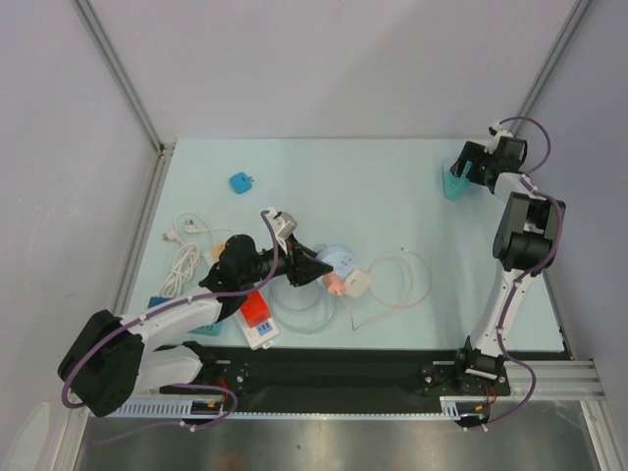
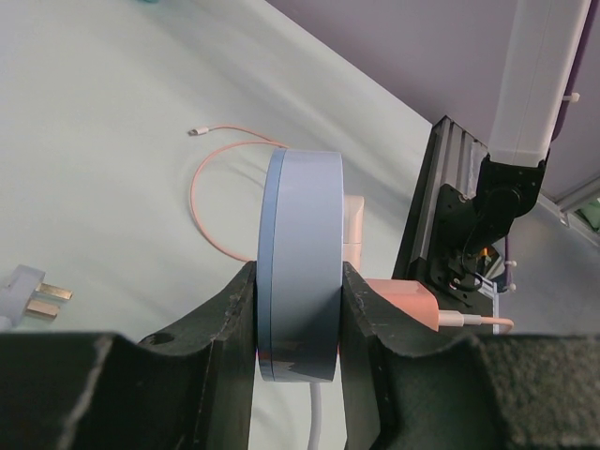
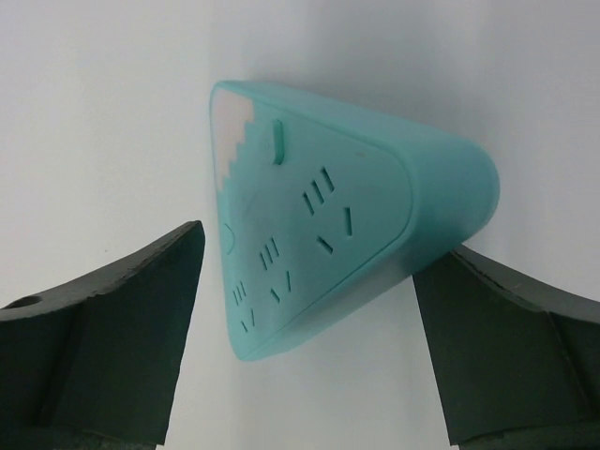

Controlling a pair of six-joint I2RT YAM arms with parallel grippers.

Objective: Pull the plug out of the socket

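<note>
Where the top view shows the middle of the table, the pink plug (image 1: 337,284) sits against one flat face of a round pale-blue socket (image 1: 340,258). A white cube adapter (image 1: 358,282) is just beside it on the same face (whether either is fully seated cannot be told). The left gripper (image 1: 316,269) pinches the socket by its two faces, and the disc stands on edge between the dark fingers (image 2: 225,328). A thin pink cable (image 1: 404,285) loops on the table just right of the plug.

Well apart, at the far right corner, the right gripper (image 1: 459,179) has its jaws spread wide around a teal power strip (image 1: 454,186). One finger stands clear of the strip and the other is close against its rounded end.

A small blue adapter (image 1: 240,183) and a coiled white cord (image 1: 183,260) lie on the left side of the table.
</note>
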